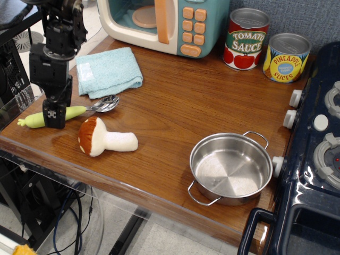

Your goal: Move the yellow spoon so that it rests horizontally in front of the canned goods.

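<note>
The yellow spoon (76,111) lies near the table's left edge, its pale yellow-green handle pointing left and its metal bowl (106,103) to the right. My black gripper (54,118) is down on the middle of the handle and hides that part; its jaws are not distinguishable. The canned goods stand at the back right: the Tomato Sauce can (246,40) and the Pineapple Slices can (286,57), far from the spoon.
A plush mushroom (103,138) lies just in front of the spoon. A light blue cloth (109,71) lies behind it. A toy microwave (164,24) stands at the back. A steel pot (231,169) sits at front right beside a toy stove (319,154).
</note>
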{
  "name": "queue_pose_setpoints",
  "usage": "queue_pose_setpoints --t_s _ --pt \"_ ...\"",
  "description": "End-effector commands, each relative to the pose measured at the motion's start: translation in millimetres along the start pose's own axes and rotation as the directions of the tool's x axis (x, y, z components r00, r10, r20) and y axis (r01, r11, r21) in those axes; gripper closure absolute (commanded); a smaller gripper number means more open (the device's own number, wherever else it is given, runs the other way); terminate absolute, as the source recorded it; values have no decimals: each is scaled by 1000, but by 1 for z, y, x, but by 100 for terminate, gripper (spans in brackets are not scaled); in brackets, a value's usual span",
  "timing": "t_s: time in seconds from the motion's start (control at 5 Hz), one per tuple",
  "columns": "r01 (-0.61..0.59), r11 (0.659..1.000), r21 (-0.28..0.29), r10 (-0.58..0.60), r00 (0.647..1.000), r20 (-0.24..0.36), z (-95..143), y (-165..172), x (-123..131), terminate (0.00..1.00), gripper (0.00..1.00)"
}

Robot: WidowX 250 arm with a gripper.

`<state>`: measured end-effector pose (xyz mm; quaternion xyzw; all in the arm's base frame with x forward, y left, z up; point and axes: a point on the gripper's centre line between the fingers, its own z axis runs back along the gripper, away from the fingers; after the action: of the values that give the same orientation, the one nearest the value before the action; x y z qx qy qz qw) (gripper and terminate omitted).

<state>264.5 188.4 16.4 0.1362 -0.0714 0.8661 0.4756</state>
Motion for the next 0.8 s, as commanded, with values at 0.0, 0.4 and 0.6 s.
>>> queue_pose_setpoints --t_s 0.0,0.4,0.6 --pt "-3 1000 -28 4 1000 5 4 -6 -2 0 100" --pt "-24 999 -48 24 1000 -12 9 -7 0 0 100" --pt "-30 998 -58 29 999 -29 14 -8 1 0 100"
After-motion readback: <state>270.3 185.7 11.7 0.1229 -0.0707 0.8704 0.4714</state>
